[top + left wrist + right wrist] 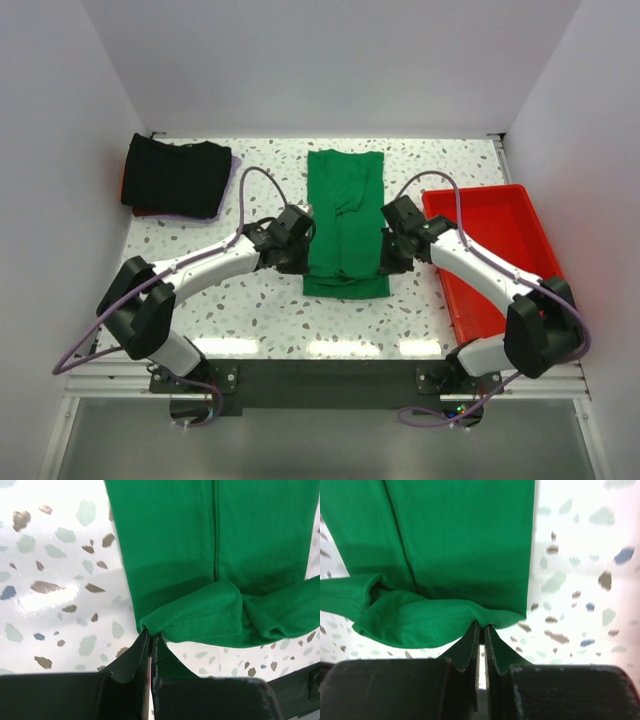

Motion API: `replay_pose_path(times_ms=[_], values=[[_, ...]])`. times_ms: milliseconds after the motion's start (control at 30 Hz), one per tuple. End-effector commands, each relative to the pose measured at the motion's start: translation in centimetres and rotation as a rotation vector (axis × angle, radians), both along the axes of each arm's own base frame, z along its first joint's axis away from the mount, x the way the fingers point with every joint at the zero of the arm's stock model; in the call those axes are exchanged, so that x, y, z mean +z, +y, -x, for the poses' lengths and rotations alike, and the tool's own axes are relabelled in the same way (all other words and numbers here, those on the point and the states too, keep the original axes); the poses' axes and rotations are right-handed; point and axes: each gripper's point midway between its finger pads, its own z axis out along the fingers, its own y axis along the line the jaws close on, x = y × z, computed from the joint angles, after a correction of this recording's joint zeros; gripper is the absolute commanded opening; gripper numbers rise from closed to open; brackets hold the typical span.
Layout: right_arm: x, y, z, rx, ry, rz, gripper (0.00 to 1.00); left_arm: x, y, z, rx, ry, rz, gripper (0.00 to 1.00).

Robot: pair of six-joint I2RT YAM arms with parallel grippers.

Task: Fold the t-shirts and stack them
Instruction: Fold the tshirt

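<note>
With the left gripper (pixel 151 636) and the right gripper (pixel 481 626) each clamped on a near hem corner of the soft bright green cloth t-shirt (pixel 345 215) (a long strip on the speckled table (pixel 265 312)), we fear unequal lifting can slip one thin pinch and skew the fold.
</note>
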Motion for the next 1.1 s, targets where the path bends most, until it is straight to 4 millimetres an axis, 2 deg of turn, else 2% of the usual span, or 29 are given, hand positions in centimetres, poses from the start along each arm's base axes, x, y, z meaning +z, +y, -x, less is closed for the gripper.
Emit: replay_pose_path(times_ms=[0, 233, 300, 467, 500, 533, 567, 733, 867, 1067], values=[[2.0, 0.5, -4.7, 0.012, -0.125, -0.001, 0.00, 2.0, -1.1, -4.0, 0.004, -0.085, 0.054, 0.00], [2.0, 0.1, -9.6, 0.007, -0.139, 0.024, 0.00, 2.1, -0.5, -9.4, 0.036, -0.114, 0.066, 0.00], [1.5, -0.1, -10.4, 0.007, -0.128, 0.033, 0.00, 2.2, -0.5, -11.1, 0.039, -0.132, 0.070, 0.00], [1.5, -1.2, -13.3, -0.017, -0.136, 0.028, 0.00, 1.9, -1.3, -13.5, 0.008, -0.119, 0.108, 0.00], [0.9, -1.3, -13.7, -0.017, -0.123, 0.032, 0.00, 1.7, -1.4, -14.2, 0.012, -0.119, 0.112, 0.00], [1.4, -1.6, -14.6, -0.023, -0.136, 0.029, 0.00, 1.7, -1.5, -14.5, 0.009, -0.118, 0.118, 0.00], [1.2, -1.8, -15.0, -0.026, -0.131, 0.028, 0.00, 1.2, -1.6, -14.9, 0.004, -0.113, 0.112, 0.00], [0.4, -2.4, -17.4, -0.035, -0.121, 0.040, 0.00, 1.2, -1.5, -17.0, 0.014, -0.124, 0.123, 0.00], [-0.4, -2.5, -18.3, -0.026, -0.097, 0.029, 0.00, 0.9, -1.2, -18.2, 0.039, -0.120, 0.114, 0.00], [-1.6, -2.3, -19.1, -0.011, -0.072, 0.027, 0.00, 0.6, -0.7, -18.5, 0.072, -0.106, 0.112, 0.00]])
